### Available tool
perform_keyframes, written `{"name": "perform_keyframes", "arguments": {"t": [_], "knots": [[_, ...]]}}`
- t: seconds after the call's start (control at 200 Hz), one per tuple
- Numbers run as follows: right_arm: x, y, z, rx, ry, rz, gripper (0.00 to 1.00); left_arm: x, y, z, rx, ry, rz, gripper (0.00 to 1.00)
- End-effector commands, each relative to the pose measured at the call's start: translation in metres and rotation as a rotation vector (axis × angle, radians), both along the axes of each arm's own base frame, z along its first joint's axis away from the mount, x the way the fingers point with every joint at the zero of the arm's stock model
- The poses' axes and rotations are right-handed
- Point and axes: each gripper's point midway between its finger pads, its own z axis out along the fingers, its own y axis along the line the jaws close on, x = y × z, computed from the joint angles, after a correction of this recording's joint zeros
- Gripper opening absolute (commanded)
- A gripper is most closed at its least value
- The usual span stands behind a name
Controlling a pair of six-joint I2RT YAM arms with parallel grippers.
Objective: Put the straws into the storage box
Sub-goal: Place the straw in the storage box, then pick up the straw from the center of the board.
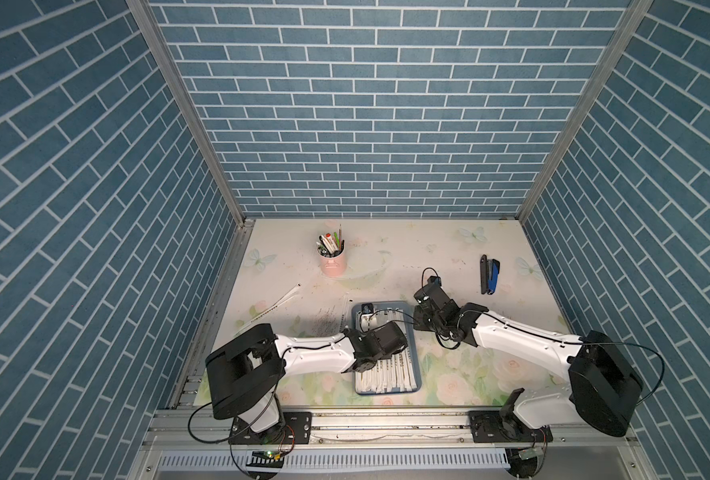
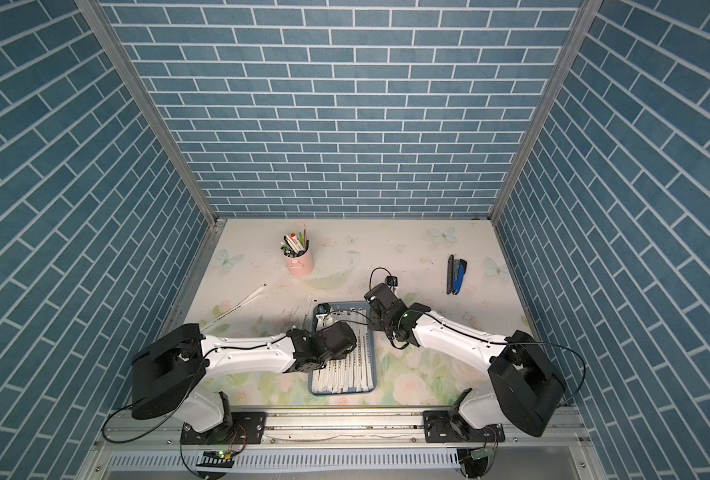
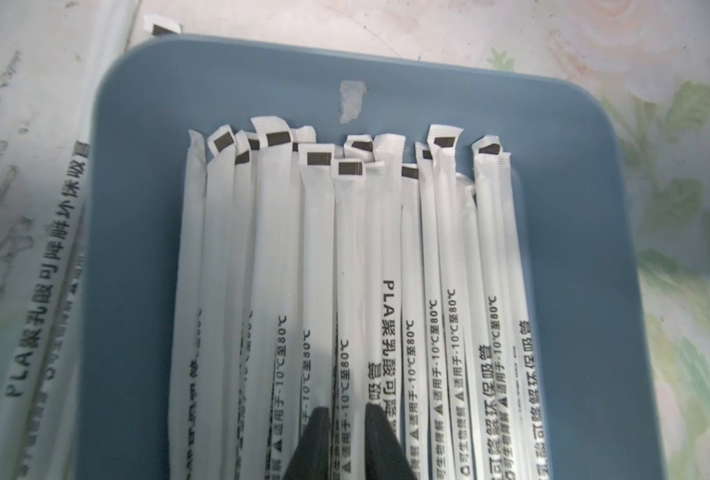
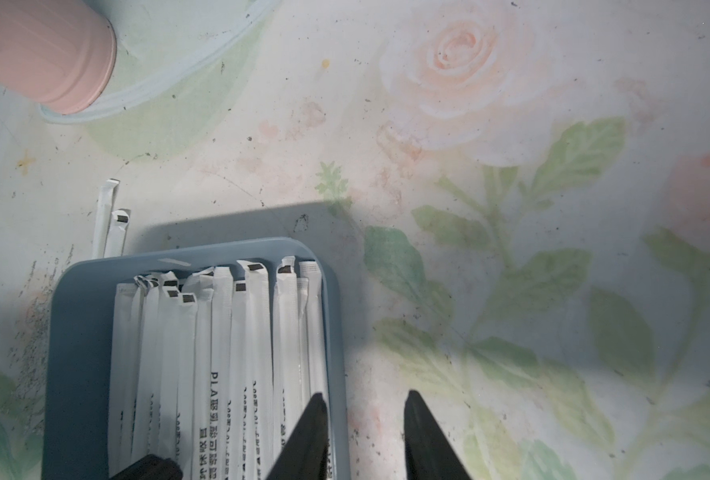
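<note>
At the near edge of the bench (image 1: 469, 374) the storage box (image 1: 416, 370) lay with its long side running away from the robot. The straws (image 1: 386, 374) already in it were packed side by side along that same line. The left hand (image 3: 348, 415) hung low over the middle of the box. Its fingers (image 3: 380, 432) were only narrowly parted, with one wrapper showing in the gap and, by my reading, not pinched. The right hand (image 4: 366, 415) hovered at the box's right rim, moderately wide and holding nothing, with one finger over the rim and the other over bare bench.

The straws left to collect all lay to the left of the box, on the left arm's side. The closest, the loose straws beside the box (image 3: 54, 257), lay just outside its left wall. Their long axis was parallel to that wall, so I judged that a short sideways shift of the left hand, with no turn of the wrist, would suit them. Farther left and a little deeper, the slanted straws (image 1: 280, 301) ran from near-left to far-right, well apart from the box. These would likely need the hand turned across them.

Beyond all this stood the pink cup (image 1: 333, 262) of pens, and far right lay the stapler (image 1: 489, 275), neither part of the job.
</note>
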Motion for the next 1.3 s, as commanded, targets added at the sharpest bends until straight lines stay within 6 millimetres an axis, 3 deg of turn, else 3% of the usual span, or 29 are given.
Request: {"name": "perform_keyframes", "arguments": {"t": [0.0,0.14,0.225,0.365,0.455,0.615,0.885,1.295], "knots": [[0.003,0.002,0.003,-0.011,-0.012,0.021,0.33,0.008,0.005,0.036,0.022,-0.074,-0.013,0.25],[0.006,0.0,0.001,-0.026,-0.011,0.046,0.32,0.026,0.025,0.085,0.052,-0.19,-0.048,0.47],[0.011,-0.004,0.005,-0.017,-0.025,0.081,0.32,0.047,0.044,0.093,0.004,-0.185,-0.104,0.59],[0.022,-0.016,0.012,-0.008,-0.038,0.111,0.32,0.079,0.083,0.077,0.007,-0.152,-0.181,0.6],[0.026,-0.023,0.009,-0.025,-0.021,0.106,0.33,0.095,0.1,0.062,0.016,-0.121,-0.196,0.55],[0.025,-0.029,0.007,-0.026,-0.021,0.09,0.33,0.102,0.117,0.022,0.096,-0.016,-0.199,0.46],[0.023,-0.037,-0.001,-0.013,-0.006,0.08,0.33,0.094,0.125,-0.014,0.151,0.096,-0.168,0.41],[0.024,-0.036,-0.005,0.004,0.001,0.083,0.33,0.094,0.12,-0.026,0.187,0.114,-0.169,0.37]]}}
